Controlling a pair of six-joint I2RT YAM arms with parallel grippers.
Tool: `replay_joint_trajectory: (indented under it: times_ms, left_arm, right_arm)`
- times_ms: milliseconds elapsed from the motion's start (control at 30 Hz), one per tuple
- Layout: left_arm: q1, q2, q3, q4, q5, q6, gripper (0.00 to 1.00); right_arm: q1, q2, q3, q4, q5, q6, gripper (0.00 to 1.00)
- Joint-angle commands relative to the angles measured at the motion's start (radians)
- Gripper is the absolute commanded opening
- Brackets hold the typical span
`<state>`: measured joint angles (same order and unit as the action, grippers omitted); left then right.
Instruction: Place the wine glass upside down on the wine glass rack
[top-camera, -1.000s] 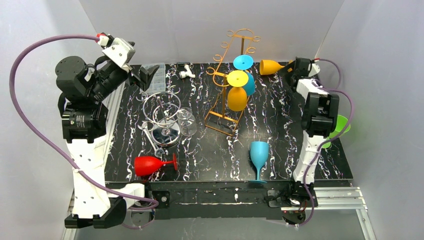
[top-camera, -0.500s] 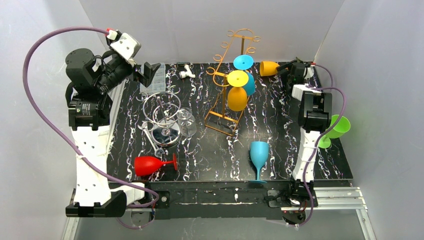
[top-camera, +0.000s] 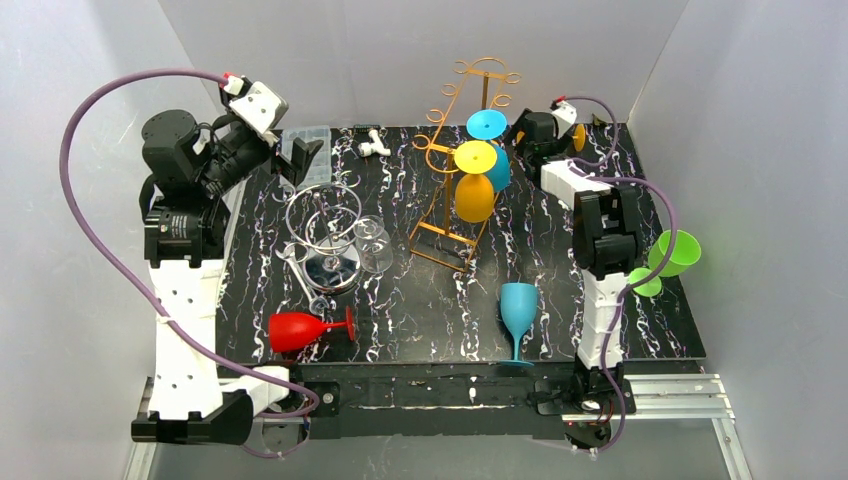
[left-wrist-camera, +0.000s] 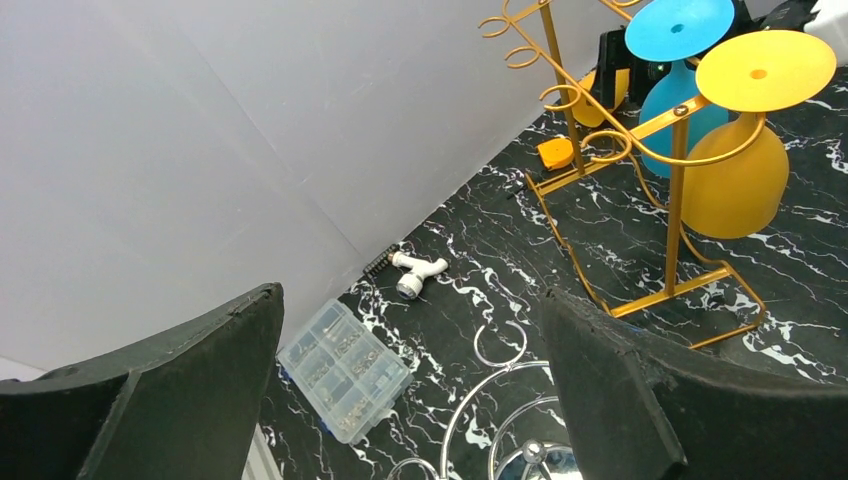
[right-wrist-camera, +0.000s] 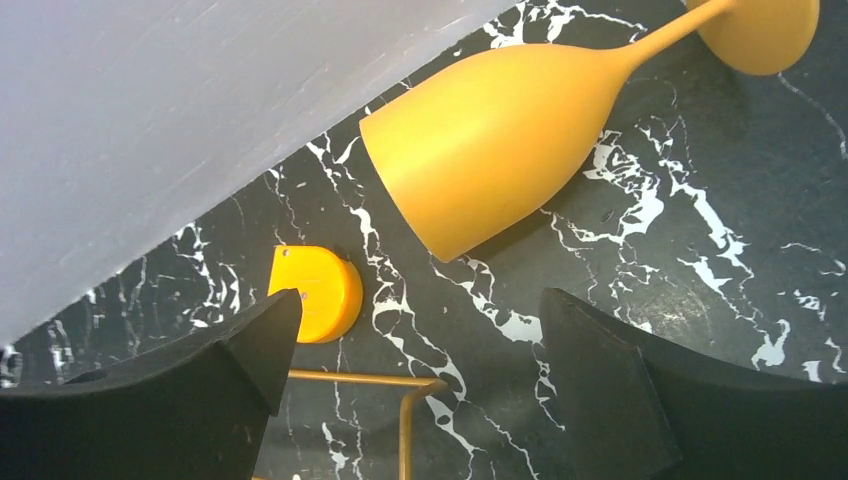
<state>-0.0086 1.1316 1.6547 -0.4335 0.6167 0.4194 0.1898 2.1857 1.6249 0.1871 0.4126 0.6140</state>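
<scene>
Gold rack (left-wrist-camera: 676, 200): one yellow glass (left-wrist-camera: 735, 180), one blue glass (left-wrist-camera: 660, 100); one orange glass (right-wrist-camera: 490, 140)

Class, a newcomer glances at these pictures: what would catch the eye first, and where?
The gold wire wine glass rack at back centre stands out, a yellow plastic wine glass and a blue wine glass hanging upside down on it. An orange wine glass lies on its side by the back wall, before the right gripper, jaws open.

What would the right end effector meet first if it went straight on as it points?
Probably the orange wine glass lying on its side ahead of the right end effector; depth is unclear.
</scene>
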Motion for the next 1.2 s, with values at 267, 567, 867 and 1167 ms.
replay_joint_trajectory:
  times_ms: [267, 567, 867, 1167]
  left_arm:
    - [0.002, -0.036, -0.005, 0.017, 0.009, 0.029, 0.99]
    - [0.002, -0.028, 0.009, 0.01, 0.008, 0.045, 0.99]
    - [0.002, -0.043, -0.02, 0.013, 0.007, 0.064, 0.99]
    - [0.002, -0.04, -0.02, 0.012, 0.009, 0.088, 0.99]
  right_arm:
    - [0.008, 0.117, 0.226, -0.061, 0.215, -0.253, 0.92]
    - [0.051, 0.131, 0.22, 0.041, 0.183, -0.359, 0.93]
    - [0.043, 0.242, 0.364, -0.042, 0.236, -0.379, 0.88]
    - [0.013, 0.201, 0.298, -0.019, 0.296, -0.425, 0.74]
